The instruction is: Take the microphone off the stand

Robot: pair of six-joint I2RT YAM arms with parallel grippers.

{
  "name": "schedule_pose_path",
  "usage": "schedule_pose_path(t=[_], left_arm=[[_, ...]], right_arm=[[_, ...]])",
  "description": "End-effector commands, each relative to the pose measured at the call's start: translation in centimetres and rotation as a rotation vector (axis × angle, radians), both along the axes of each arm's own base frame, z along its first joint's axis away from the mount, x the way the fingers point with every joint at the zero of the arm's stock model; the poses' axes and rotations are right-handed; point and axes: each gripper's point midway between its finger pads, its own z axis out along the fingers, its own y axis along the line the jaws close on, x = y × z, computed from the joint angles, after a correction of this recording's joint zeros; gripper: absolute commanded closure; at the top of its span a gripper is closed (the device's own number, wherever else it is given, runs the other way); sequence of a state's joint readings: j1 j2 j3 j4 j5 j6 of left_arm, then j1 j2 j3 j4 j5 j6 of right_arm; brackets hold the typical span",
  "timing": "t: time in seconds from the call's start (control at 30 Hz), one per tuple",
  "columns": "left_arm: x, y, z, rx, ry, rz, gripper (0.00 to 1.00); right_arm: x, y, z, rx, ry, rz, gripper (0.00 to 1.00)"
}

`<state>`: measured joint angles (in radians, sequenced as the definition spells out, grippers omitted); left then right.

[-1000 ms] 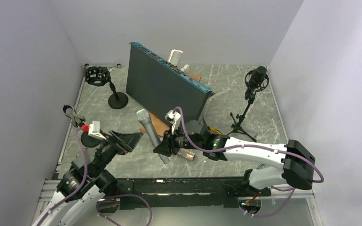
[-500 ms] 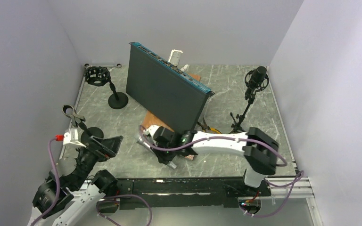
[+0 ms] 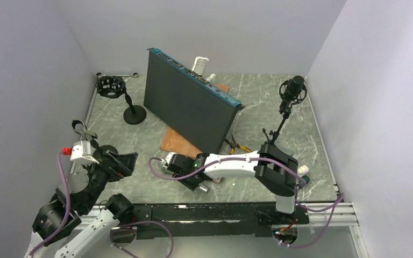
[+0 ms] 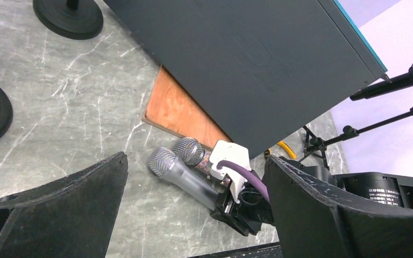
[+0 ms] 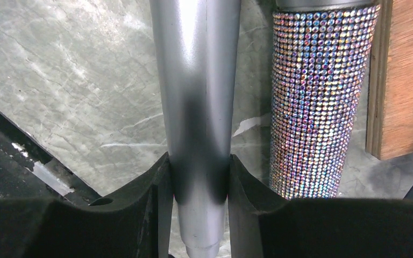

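Observation:
A silver microphone lies low at the table's near middle, side by side with a glittery microphone. My right gripper is shut on the silver microphone's handle. Both pads press its sides near the tail. The glittery microphone lies just right of it. My left gripper is open and empty, to the left of both microphones. An empty clip stand rises beside it. I cannot tell whether the silver microphone touches the table.
A large dark panel leans upright at the middle, with a wooden board under it. A shock-mount stand is at the back left. A black microphone on a tripod stands at the back right.
My right gripper swung down with the silver microphone, from tilted up to low beside the glittery one. My left arm drew back to the left.

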<state>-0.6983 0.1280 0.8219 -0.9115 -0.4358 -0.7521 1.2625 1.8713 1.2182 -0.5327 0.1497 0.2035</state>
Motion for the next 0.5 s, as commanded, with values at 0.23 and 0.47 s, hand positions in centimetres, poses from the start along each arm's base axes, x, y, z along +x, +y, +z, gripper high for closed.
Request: schedule_pose_path(t=[0.23,0.47], left_arm=[[1.0,1.1,3.9,0.126,-0.072,0.031,0.01],[1.3,0.4,3.7,0.176,-0.031,0.006,0.01]], right_arm=[[1.1,0.7,1.0,0.022,-0.059,0.004,0.6],[1.2,0.7,1.3,0.02,-0.069,0.001,0.47]])
